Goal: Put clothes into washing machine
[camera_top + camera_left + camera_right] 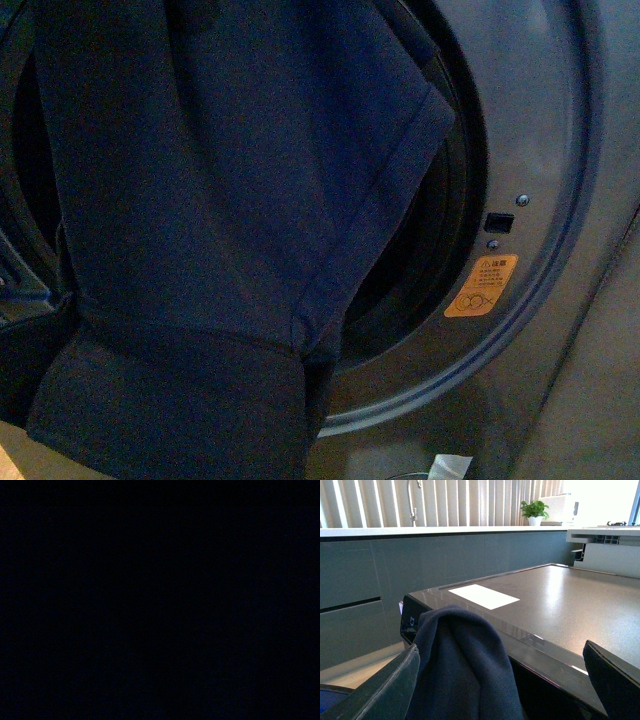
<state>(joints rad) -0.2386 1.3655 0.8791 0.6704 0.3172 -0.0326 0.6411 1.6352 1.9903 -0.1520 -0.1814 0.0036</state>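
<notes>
Between the two fingers (380,690) of the right gripper (501,652), which stand wide apart and clamp nothing, the clothes (462,665) rise as a soft dark navy hump. The fabric is just beside one finger, and I cannot tell if it touches it; from the other finger it is well apart. Beyond the open jaws lies the flat grey top of the washing machine (560,605), with a white rectangle (484,596) on it, and the cloth hides a part of the near edge of this top. Further beyond the jaws are grey cabinet fronts (355,580), a pale counter with a metal tap (412,502), and a small green plant (535,509) before vertical blinds. From the front view the same garment hangs before the round mouth (425,265) of the machine and covers most of it, with a folded hem low down; dark parts of the opening show on both sides of it. Whether any part of the cloth is already inside, I cannot tell. On the grey ring beside the opening sit a small black square hole (498,222) and, under it, an orange sticker (481,286). No gripper is seen in the front view. The left wrist view is dark, so I cannot tell how the jaws of the left gripper stand
</notes>
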